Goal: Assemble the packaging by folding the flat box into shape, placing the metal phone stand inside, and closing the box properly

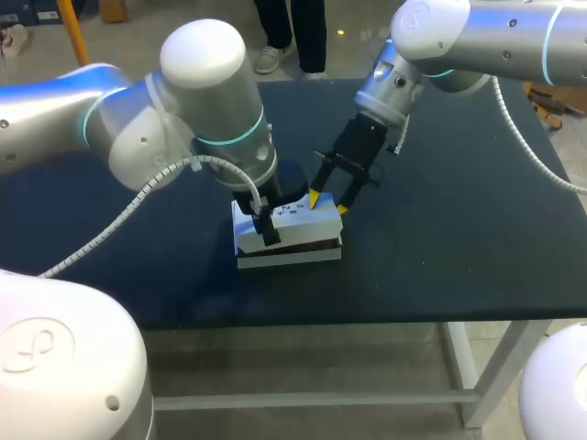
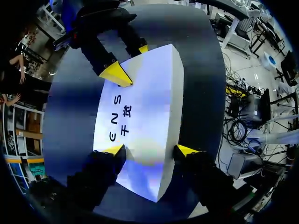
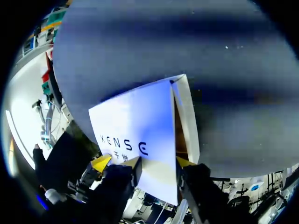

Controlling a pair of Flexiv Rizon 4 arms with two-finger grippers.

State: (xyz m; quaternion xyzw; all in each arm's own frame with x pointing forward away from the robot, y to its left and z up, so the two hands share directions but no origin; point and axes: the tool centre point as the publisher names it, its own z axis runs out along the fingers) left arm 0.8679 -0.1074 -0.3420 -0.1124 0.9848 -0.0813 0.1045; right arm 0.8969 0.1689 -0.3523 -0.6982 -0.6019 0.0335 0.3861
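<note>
White cardboard box (image 1: 292, 240) lies on the dark table (image 1: 459, 238) in the head view. Its long axis runs left to right, and its lid is raised a little, with a brown gap under it along the near side. My left gripper (image 1: 264, 220) stands over the box's left end. My right gripper (image 1: 328, 203) sits at its far right corner, so it is nearer the end that looks unclosed.

Left wrist view: the fingers are spread across the box's short width, one tip over the lid and one at its edge, released and grasping nothing.

Right wrist view: the fingers are part shut and gripping, with the lid's end between the tips. Just ahead, a side flap stands out with brown interior showing. The phone stand is not visible. Closing probably depends on tucking that flap.
</note>
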